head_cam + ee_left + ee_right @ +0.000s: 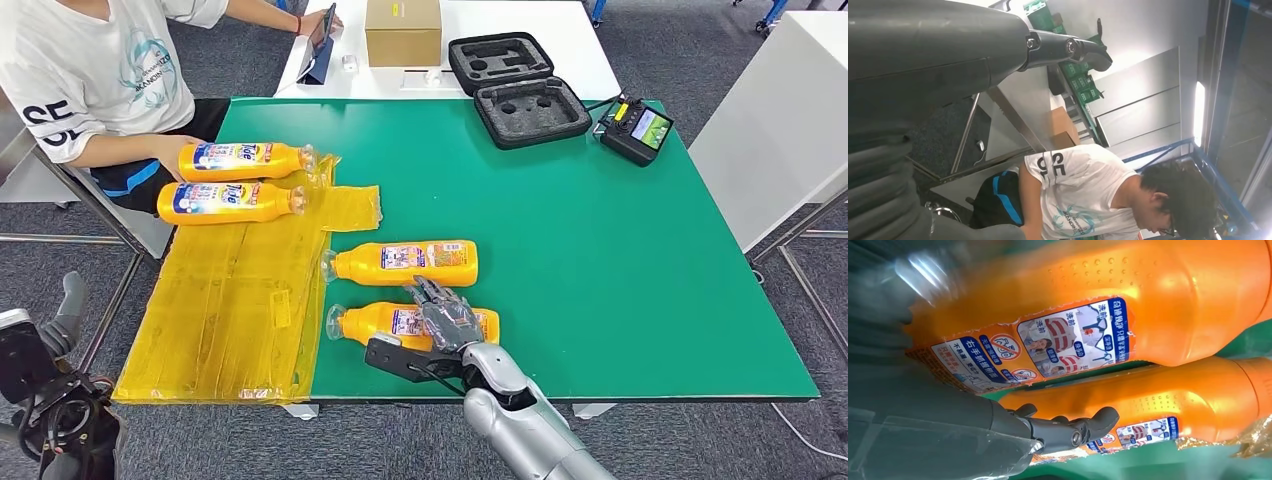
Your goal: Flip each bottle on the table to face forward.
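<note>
Nearest bottle (415, 322) lies on its side at lower centre of the head view, on the green counter (620, 260), cap toward the yellow sheet (240, 300). Its back label with washing pictures faces up, so it is not yet flipped. A second bottle (405, 262) lies just above it in the frame, also back-label up.

Judgement: smooth plastic, probably slippery; stiff walls, moderately heavy if full. The flat-sided middle, around the label, looks like the best place to grasp; the neck is too narrow to roll from.

Right robot hand (445, 315) rests over the nearest bottle's body, fingers spread across it and not wrapped under. Whether it grasps I cannot tell.

Two more bottles (240, 180) lie upper left, front labels up, beside a seated person (90, 80).
</note>
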### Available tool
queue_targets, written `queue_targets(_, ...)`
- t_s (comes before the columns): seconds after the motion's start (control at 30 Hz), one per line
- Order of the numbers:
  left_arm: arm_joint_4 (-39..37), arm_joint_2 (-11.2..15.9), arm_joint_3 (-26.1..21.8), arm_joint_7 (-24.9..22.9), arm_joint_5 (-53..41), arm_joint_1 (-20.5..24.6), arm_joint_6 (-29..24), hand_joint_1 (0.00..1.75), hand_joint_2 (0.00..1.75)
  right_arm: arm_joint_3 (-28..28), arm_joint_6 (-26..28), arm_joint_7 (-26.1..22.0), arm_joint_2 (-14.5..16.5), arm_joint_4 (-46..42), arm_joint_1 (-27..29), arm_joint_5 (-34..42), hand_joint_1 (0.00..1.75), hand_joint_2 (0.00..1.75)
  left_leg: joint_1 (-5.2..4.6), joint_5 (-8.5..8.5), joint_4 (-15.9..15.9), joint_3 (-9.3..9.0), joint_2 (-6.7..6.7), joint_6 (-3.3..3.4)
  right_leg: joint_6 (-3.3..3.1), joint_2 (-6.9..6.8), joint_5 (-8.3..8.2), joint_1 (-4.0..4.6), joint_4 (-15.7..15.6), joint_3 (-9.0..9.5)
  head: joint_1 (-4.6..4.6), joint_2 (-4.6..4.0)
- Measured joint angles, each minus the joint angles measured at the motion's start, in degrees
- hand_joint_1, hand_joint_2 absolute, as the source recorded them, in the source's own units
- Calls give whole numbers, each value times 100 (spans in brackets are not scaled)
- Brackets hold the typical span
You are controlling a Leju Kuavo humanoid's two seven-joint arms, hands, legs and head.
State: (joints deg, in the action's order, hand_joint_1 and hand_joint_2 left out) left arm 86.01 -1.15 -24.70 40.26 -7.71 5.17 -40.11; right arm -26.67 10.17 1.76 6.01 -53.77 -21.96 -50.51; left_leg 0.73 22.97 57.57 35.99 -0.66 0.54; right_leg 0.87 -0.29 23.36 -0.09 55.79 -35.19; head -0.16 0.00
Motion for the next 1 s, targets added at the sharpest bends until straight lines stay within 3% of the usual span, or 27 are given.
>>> queue_targets(0.67,-176,-9,121,-1,268,89,11,0,175,27,-659,-324,-19,190,-251,361,175,175,1,2,0,-30,-4,-2,0,2,1,0,-2,24,0,0)
queue_targets(0.9,-196,-1,268,0,260,109,43,0,175,29,-802,-1200,-46,189,-286,780,175,175,1,10,0,-44,-19,-8,-1,16,0,1,-2,32,0,0)
queue_targets(1.0,-223,-1,338,-1,401,113,234,0,175,33,-645,-1971,-38,57,-169,1203,175,175,2,9,0,-42,-18,-8,-1,17,-1,1,-1,32,1,0)
